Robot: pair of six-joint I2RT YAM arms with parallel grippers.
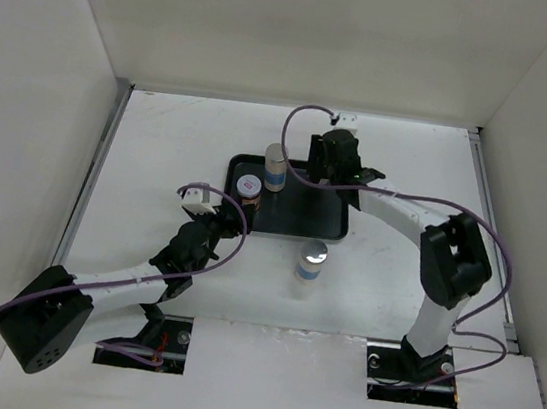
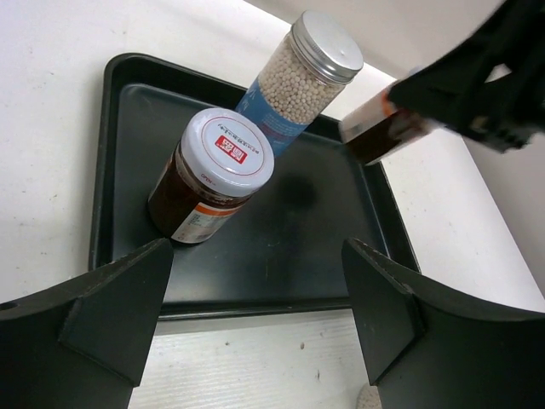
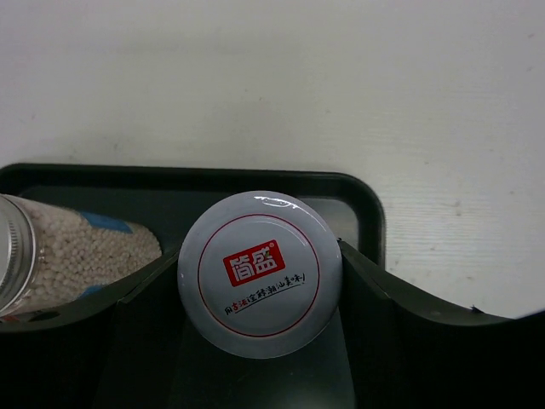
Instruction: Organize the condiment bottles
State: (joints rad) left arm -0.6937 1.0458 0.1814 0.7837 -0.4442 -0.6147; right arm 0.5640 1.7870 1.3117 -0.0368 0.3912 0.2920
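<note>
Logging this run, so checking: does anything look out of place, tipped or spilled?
One grey-capped bottle stands alone on the table, just outside the near edge of the tray. A tall bottle and a short jar sit inside, and the right gripper holds a white-capped jar over it. Nothing looks tipped or spilled.

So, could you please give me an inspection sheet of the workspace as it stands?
Surface: white table, black tray at its middle.
Job's things: one tall grey-capped jar and one short white-topped jar stand in the tray; second tall jar stands on the table by its near edge; second short jar held over the tray.
Clutter: nothing seen.
Grippers: left gripper open, empty; right gripper shut on the second short jar.
Cables: purple cables loop along both arms.
Surroundings: white walls on three sides.
</note>
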